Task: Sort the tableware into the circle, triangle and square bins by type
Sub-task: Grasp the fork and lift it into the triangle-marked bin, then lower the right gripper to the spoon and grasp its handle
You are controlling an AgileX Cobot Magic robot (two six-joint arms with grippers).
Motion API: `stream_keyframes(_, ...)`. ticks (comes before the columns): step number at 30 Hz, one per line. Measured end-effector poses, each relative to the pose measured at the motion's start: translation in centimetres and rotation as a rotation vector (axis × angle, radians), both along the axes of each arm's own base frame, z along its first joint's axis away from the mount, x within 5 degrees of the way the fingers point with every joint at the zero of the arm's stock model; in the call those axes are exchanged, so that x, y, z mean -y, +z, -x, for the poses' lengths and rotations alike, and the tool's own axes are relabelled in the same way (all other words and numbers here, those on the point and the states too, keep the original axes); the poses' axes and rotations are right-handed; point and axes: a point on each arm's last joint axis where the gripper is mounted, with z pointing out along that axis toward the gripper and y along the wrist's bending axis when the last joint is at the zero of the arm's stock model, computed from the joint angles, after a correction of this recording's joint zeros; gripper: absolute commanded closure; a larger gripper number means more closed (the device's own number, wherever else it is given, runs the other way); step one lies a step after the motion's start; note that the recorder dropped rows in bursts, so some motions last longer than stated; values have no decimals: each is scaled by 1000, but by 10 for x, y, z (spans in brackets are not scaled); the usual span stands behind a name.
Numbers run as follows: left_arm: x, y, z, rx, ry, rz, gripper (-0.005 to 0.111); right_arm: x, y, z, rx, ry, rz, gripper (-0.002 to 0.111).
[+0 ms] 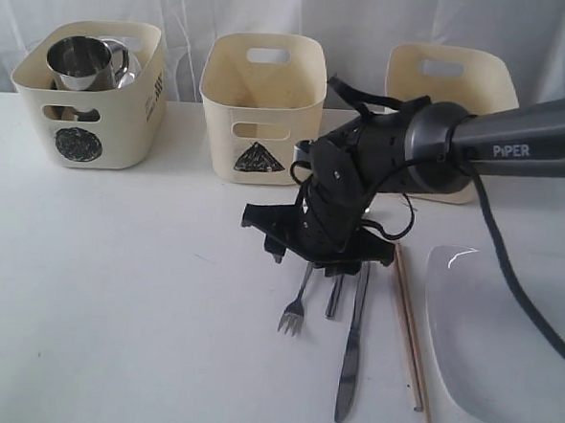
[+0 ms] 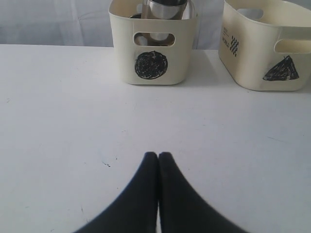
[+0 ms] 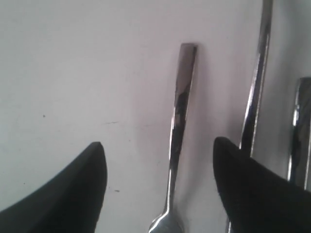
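Observation:
My right gripper (image 1: 316, 260) hangs open just above the table, its jaws either side of the steel fork's handle (image 3: 181, 107) without touching it. The fork (image 1: 294, 313) lies left of the spoon handle (image 1: 334, 296), the knife (image 1: 350, 359) and the wooden chopsticks (image 1: 409, 334). The large plate (image 1: 504, 350) sits at the front right. The circle bin (image 1: 114, 134) holds a steel mug (image 1: 80, 63). The triangle bin (image 1: 221, 112) stands in the middle. My left gripper (image 2: 158, 154) is shut on nothing, facing the circle bin (image 2: 121, 48). I cannot make out the bowls.
A third cream bin (image 1: 451, 78) stands at the back right, its mark hidden by my right arm (image 1: 498, 143). White curtain runs behind the bins. The arm's black cable (image 1: 508, 283) trails over the plate. Bare white table (image 1: 115, 288) lies at the front left.

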Motion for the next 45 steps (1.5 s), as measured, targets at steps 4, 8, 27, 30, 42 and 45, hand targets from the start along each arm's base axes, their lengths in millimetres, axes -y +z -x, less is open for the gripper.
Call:
stream_keyframes(4, 0, 0, 0, 0, 0, 0, 107, -4, -11, -1, -3, 9, -1, 48)
stream_keyframes(8, 0, 0, 0, 0, 0, 0, 107, -5, -17, -4, -7, 13, 7, 49)
stream_keyframes(27, 0, 0, 0, 0, 0, 0, 107, 3, 94, 18, 607, 356, -72, 108)
stream_keyframes(30, 0, 0, 0, 0, 0, 0, 107, 18, 114, 8, 723, 284, -135, 108)
stream_keyframes(42, 0, 0, 0, 0, 0, 0, 107, 55, 149, -70, 880, 81, -181, 108)
stream_keyframes(45, 0, 0, 0, 0, 0, 0, 107, 52, 150, -89, 899, 72, -183, 108)
